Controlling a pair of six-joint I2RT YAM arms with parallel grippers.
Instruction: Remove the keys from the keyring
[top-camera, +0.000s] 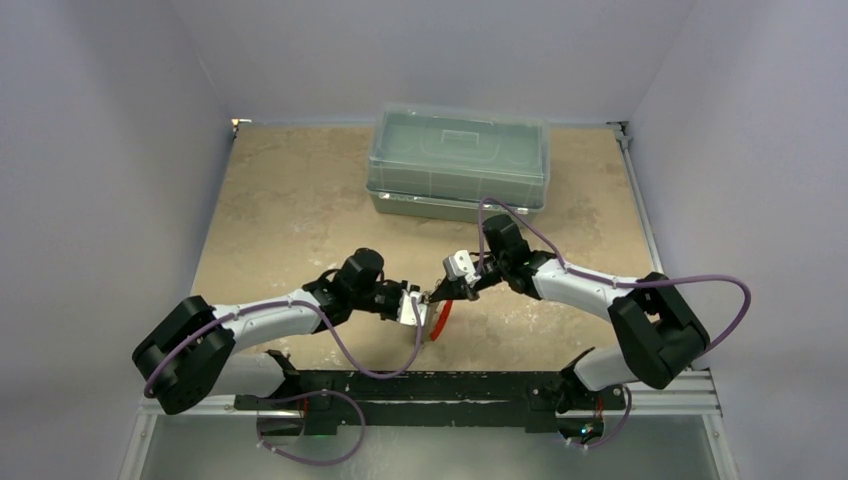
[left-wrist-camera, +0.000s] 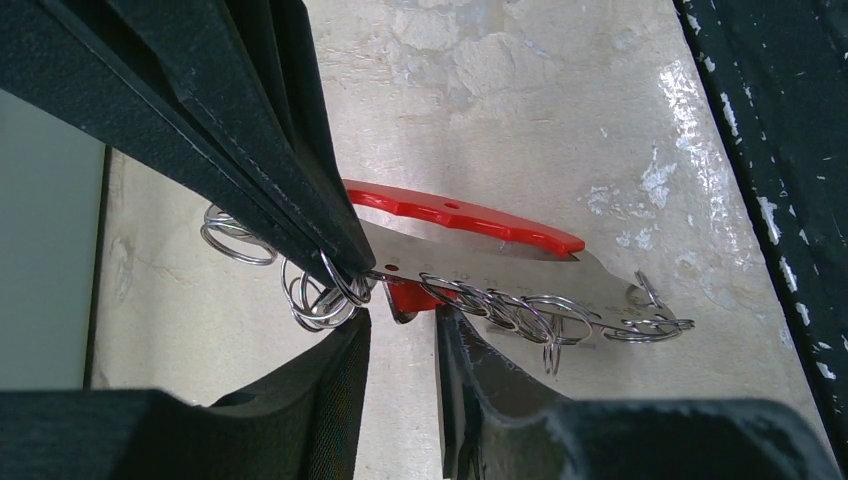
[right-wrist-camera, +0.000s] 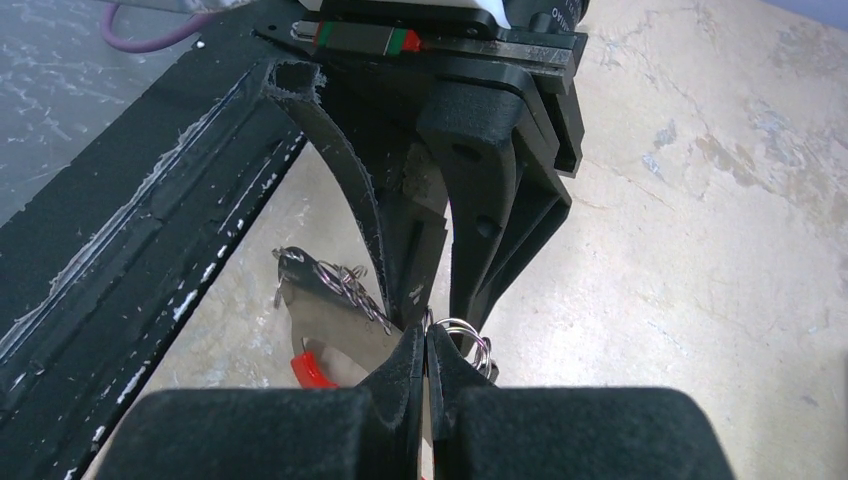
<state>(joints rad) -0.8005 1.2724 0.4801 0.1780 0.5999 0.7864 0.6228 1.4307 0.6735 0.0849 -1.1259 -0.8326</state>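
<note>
Left fingers (left-wrist-camera: 480, 400) part open at keyring (left-wrist-camera: 470, 215), right fingers (right-wrist-camera: 400, 385) pinching a ring (right-wrist-camera: 476, 345) (thin wire), risking its slipping under pull.

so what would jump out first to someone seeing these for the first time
Both arms meet near the table's front edge, the left gripper part open and the right gripper shut at a crescent-shaped metal holder with a red edge. Small silvery wire rings crowd along its plate. Behind them, a large clear plastic box with a lid stands at the far side of the mottled tan table.
</note>
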